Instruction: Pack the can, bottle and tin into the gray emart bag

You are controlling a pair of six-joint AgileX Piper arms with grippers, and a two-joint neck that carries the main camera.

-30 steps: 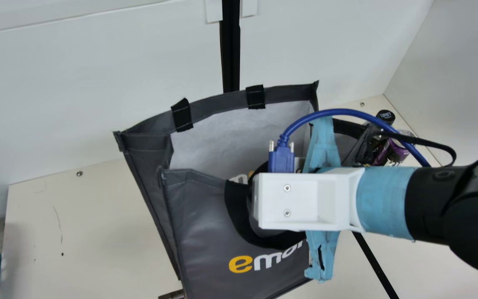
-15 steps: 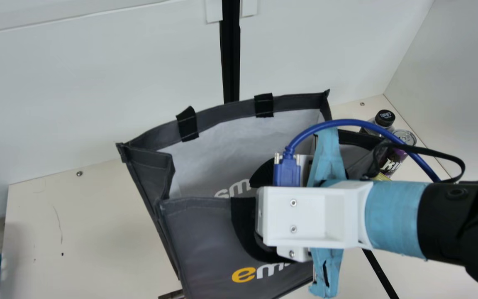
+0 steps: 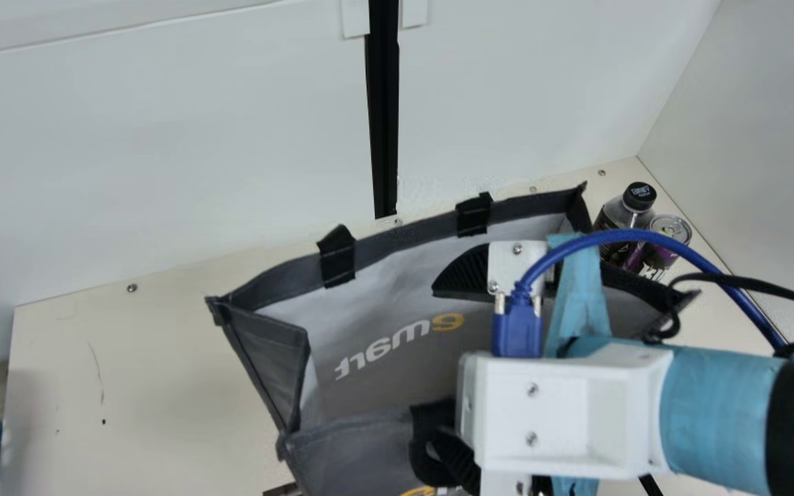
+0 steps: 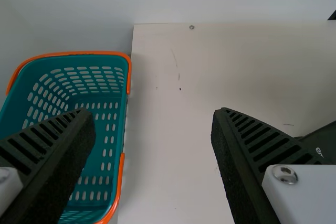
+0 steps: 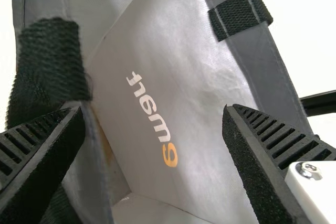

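The top of the gray emart bag (image 3: 405,234) and the right tool (image 3: 442,368) have moved toward the robot; this tool is wide, the left tool (image 4: 154,113) also.

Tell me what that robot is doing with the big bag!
The robot's right gripper is wide open at the mouth of the gray emart bag and isn't holding anything. The bag stands open. The bottle and the can are outside it, close together near the table's far right corner, so they aren't packed. The left gripper is open and empty too, over by the teal basket.
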